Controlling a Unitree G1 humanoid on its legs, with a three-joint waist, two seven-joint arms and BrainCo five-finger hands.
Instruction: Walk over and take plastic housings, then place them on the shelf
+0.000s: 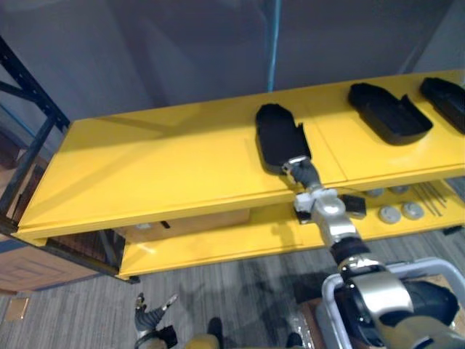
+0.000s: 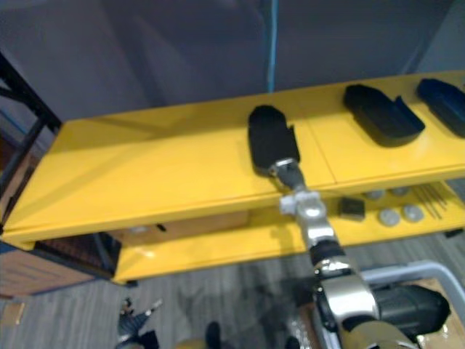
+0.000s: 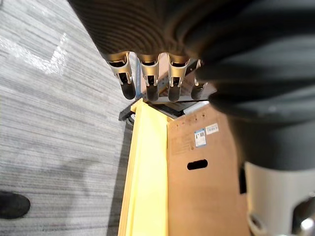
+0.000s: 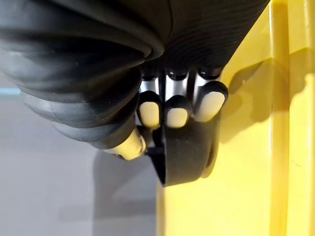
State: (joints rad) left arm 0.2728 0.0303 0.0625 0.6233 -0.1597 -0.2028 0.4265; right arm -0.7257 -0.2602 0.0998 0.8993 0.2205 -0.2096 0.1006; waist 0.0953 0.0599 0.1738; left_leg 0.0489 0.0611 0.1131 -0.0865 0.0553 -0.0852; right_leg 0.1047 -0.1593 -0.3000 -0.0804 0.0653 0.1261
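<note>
- Three black housings lie on the top tier of the shelf (image 1: 160, 167): a middle housing (image 1: 278, 134), plus a second housing (image 1: 389, 113) and a third housing (image 1: 445, 98) toward the shelf's right end.
- One right robot hand (image 1: 299, 169) grips the middle housing's near end at the shelf's front edge, with its fingers (image 4: 176, 117) curled over it.
- One left robot hand (image 1: 149, 314) hangs below the shelf, fingers loose and holding nothing.
- On the shelf's lower tier: two small black blocks (image 1: 354, 205), four grey discs (image 1: 389, 214) and some thin rods (image 1: 430, 196).
</note>
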